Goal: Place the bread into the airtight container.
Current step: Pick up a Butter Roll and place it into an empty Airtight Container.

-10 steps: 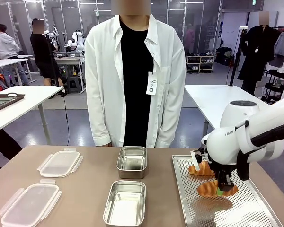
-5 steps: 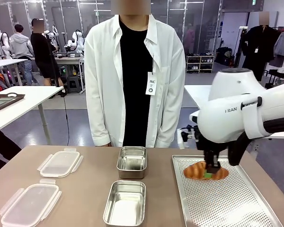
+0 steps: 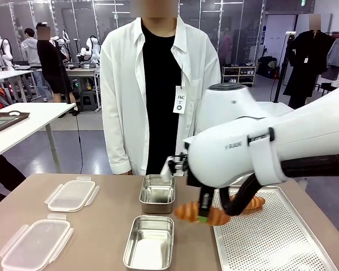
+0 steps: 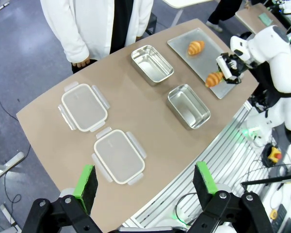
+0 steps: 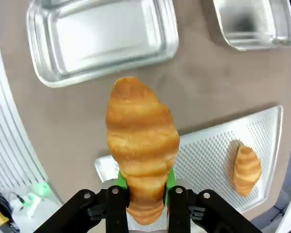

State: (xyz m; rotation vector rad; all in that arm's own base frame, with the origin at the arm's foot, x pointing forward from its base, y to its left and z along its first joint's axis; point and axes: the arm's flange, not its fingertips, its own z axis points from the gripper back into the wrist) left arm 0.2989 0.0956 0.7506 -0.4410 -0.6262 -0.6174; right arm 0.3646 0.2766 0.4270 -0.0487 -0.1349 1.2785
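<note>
Croissant (image 3: 199, 212) hangs above the desk (image 3: 101, 226), pinched across its middle by the closed right fingers (image 5: 176, 206).

At the far left, the far lid (image 3: 72, 195) and the near lid (image 3: 35, 244), both translucent with clips, lie flat and well apart from the work. At mid-desk stand the far steel container (image 3: 157, 192) and the near steel container (image 3: 150, 243), both empty. The croissant hovers just right of these, over the strip between the near container's rim and the perforated tray (image 3: 282, 248). A second croissant (image 3: 253, 202) lies on that tray.

The left fingers (image 4: 87, 180) are spread wide with nothing between them, high above the desk's near edge.

The step in hand looks like the carry to a container, with the drop not yet made. To do it well, the pastry should travel further left until it sits over the container's middle, not its rim. Its long axis should run along the container's long side. It should come down low inside the walls before release, so it neither tips out nor gets crushed.
</note>
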